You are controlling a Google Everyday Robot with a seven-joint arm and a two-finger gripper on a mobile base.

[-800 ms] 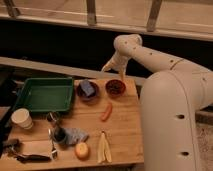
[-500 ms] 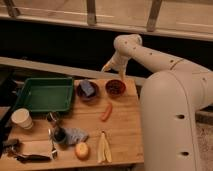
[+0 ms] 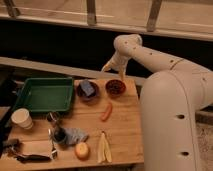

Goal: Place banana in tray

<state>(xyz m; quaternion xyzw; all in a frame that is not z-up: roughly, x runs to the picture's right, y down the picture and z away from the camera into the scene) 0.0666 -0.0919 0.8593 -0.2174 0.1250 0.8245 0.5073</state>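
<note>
Hovering at the upper middle of the frame, the end effector [image 3: 118, 70] hangs above the back edge of the counter [image 3: 127, 132], just over the small dark bowl [image 3: 115, 87] there; it is open, and nothing appears to be held in it. The banana [image 3: 103, 148] lies flat near the front edge of the counter, low in the frame, just right of a round yellow-orange fruit [image 3: 82, 150] and below an orange-red stick [image 3: 106, 111]. The green tray [image 3: 44, 95] sits at the left of the frame, well apart from the banana, with nothing in it. The task looks to be at its first step: the reach toward the banana, with no grasp made yet. The next move likely calls for bringing the arm down the frame past the bowl and the stick, lining up across the slim banana, and closing on it without bumping the fruit beside it.
</note>
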